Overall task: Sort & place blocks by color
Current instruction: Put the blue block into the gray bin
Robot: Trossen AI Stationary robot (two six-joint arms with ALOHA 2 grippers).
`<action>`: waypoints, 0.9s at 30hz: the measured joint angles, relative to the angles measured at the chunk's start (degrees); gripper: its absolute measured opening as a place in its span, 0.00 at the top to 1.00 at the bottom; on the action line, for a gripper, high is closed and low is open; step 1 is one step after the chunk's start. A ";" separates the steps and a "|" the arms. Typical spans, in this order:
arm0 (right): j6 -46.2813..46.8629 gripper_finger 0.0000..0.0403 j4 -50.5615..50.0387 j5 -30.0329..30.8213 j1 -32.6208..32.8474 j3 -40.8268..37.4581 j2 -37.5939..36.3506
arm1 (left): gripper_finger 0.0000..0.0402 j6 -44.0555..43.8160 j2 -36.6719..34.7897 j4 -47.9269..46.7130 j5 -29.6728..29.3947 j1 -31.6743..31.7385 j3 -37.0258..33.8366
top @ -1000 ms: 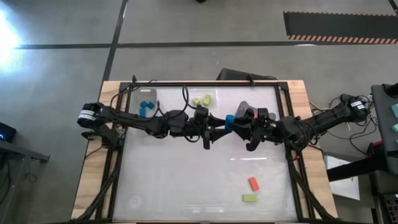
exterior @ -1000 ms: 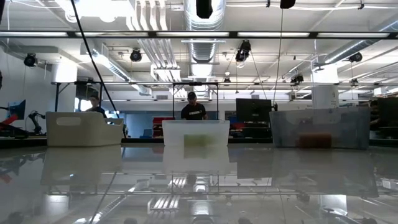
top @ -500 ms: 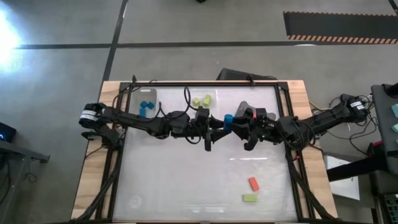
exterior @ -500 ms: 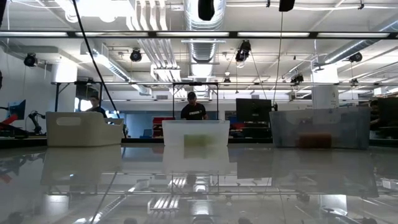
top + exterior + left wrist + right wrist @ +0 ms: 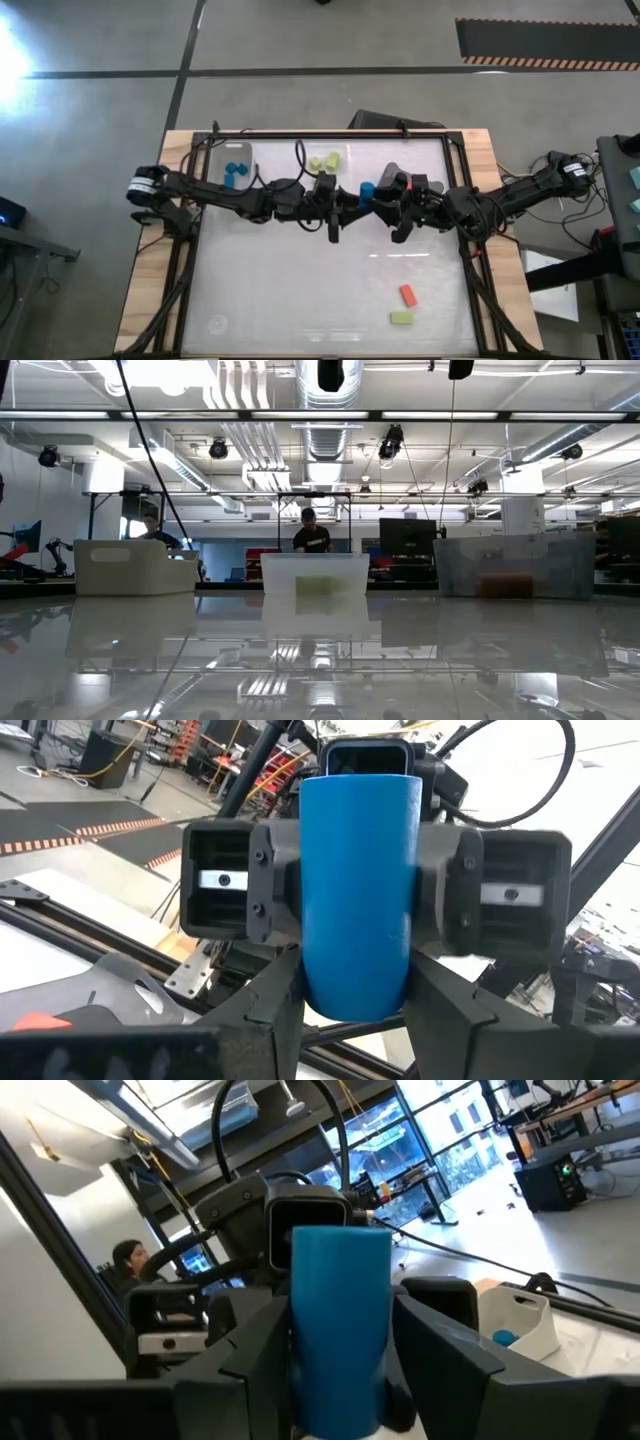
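Note:
A blue block (image 5: 367, 191) hangs in the air over the middle of the table, between my two grippers. It is a rounded, upright piece, filling the centre of the left wrist view (image 5: 358, 890) and of the right wrist view (image 5: 338, 1330). My left gripper (image 5: 352, 199) reaches it from the table's left, and my right gripper (image 5: 385, 197) from the table's right. Each faces the other, the left shut on the block. A red-orange block (image 5: 407, 295) and a yellow-green block (image 5: 401, 318) lie flat on the near right of the table. My left gripper pinches the blue block's lower part (image 5: 355, 990) between its two fingers (image 5: 275, 1020), coming level from the table's left. The block stands upright, lifted clear of the table. My right gripper is opening around the same block's lower part (image 5: 335, 1390), coming level from the table's right.
At the far left, a bin holds blue blocks (image 5: 235, 172). At the far middle lie yellow-green blocks (image 5: 325, 161). The low view shows a grey bin (image 5: 135, 567) and two clear bins (image 5: 315, 573) (image 5: 515, 567) along the far edge. People stand in the room beyond.
My left gripper has closed on the blue block. The block has stayed lifted at about the same place.

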 joint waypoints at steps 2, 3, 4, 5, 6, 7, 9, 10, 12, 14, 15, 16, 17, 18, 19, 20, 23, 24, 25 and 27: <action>-0.29 0.57 -0.01 0.00 0.00 0.00 -0.05 | 0.71 -0.02 -0.23 -0.05 -0.01 0.02 -0.07; -0.32 0.57 0.01 0.00 0.00 0.00 -0.12 | 0.71 0.00 -0.23 -0.04 -0.02 0.02 -0.07; -0.42 0.56 -0.01 0.00 0.00 0.00 -0.36 | 0.71 0.00 -0.23 -0.20 -0.04 0.02 -0.07; -0.45 0.55 -0.07 0.00 0.00 0.00 -0.65 | 0.71 0.00 -0.23 -0.39 -0.04 0.02 -0.07; -0.43 0.54 -0.33 0.00 0.00 0.00 -1.00 | 0.71 0.00 -0.23 -0.41 -0.04 0.04 -0.04; -0.36 0.54 -1.13 0.02 0.00 0.00 -1.64 | 0.71 0.00 -0.23 -0.43 -0.04 0.07 -0.07; 0.22 0.52 -3.14 0.36 0.00 0.00 -3.10 | 0.71 0.00 -0.74 -2.17 -0.02 0.29 -0.21; 0.94 0.51 -4.38 1.31 0.00 0.00 -4.04 | 0.71 -0.02 -1.23 -4.63 -0.03 0.43 -0.26; 2.70 0.50 -7.73 4.06 0.02 0.00 -6.16 | 0.71 -0.02 -2.70 -11.40 -0.05 0.99 -0.26; 4.21 0.49 -11.64 6.09 0.01 0.00 -8.29 | 0.71 -0.07 -4.91 -20.93 -0.30 2.02 -0.28; 5.23 0.49 -13.77 7.08 0.00 0.00 -9.42 | 0.71 -0.09 -6.01 -26.16 -0.40 2.71 -0.28; 5.73 0.49 -15.88 7.85 0.00 0.00 -10.45 | 0.71 -0.11 -7.36 -32.07 -0.42 3.57 -0.24; 6.39 0.49 -17.55 8.25 0.00 0.00 -11.26 | 0.71 -0.17 -8.76 -38.61 -0.51 4.63 -0.20; 6.88 0.49 -18.99 8.74 0.00 0.00 -12.00 | 0.71 -0.44 -9.74 -44.55 -0.68 5.84 -0.17; 7.23 0.49 -20.27 9.16 0.00 0.00 -12.69 | 0.71 -1.06 -10.74 -49.87 -0.75 7.39 -0.11; 7.29 0.49 -21.15 9.16 0.00 0.00 -13.27 | 0.71 -1.55 -11.93 -55.34 -0.89 9.10 -0.21; 7.35 0.49 -21.82 9.23 0.00 0.00 -13.97 | 0.71 -3.02 -14.99 -69.47 -1.77 14.98 -1.17; 7.38 0.49 -21.92 9.22 0.00 0.00 -13.99 | 0.71 -3.11 -15.80 -73.95 -1.96 17.27 -1.48; 7.42 0.49 -21.87 9.22 0.00 0.00 -13.92 | 0.71 -3.08 -16.31 -78.57 -1.97 19.44 -1.81; 7.42 0.49 -21.97 9.22 0.00 0.00 -13.89 | 0.71 -3.10 -17.07 -85.49 -1.97 24.29 -2.42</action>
